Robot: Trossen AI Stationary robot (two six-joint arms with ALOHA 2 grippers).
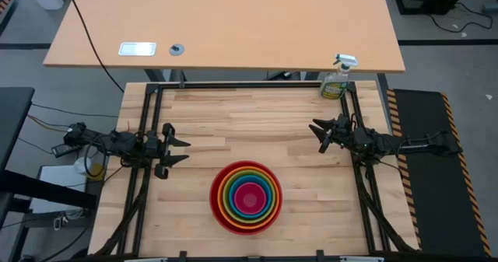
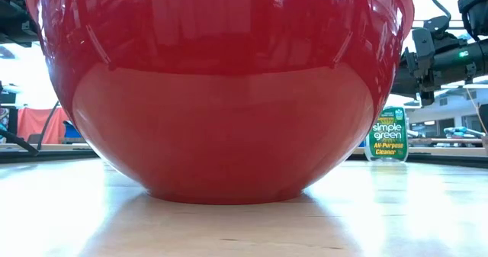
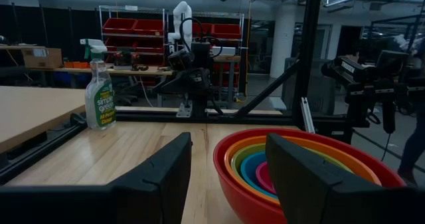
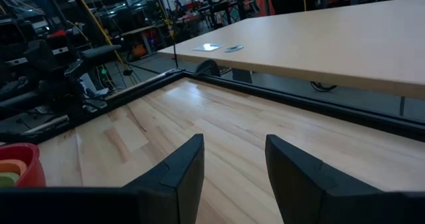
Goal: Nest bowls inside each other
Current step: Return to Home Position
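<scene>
The bowls [image 1: 247,197] stand nested in one stack on the wooden table near its front edge: red outermost, then orange, lime green, blue, and magenta-pink in the middle. The red bowl [image 2: 221,89] rests on its base and fills the low view. The stack's rims [image 3: 299,164] show in the left wrist view. My left gripper [image 1: 180,149] hangs open at the table's left side, clear of the bowls. My right gripper [image 1: 317,134] hangs open at the right side, with bare table between its fingers [image 4: 232,164].
A green spray bottle [image 1: 336,80] stands at the table's far right corner. A black frame rail [image 1: 249,85] runs around the table. Beyond it stands a larger light desk [image 1: 233,21]. Bare wood lies between the two grippers and the bowls.
</scene>
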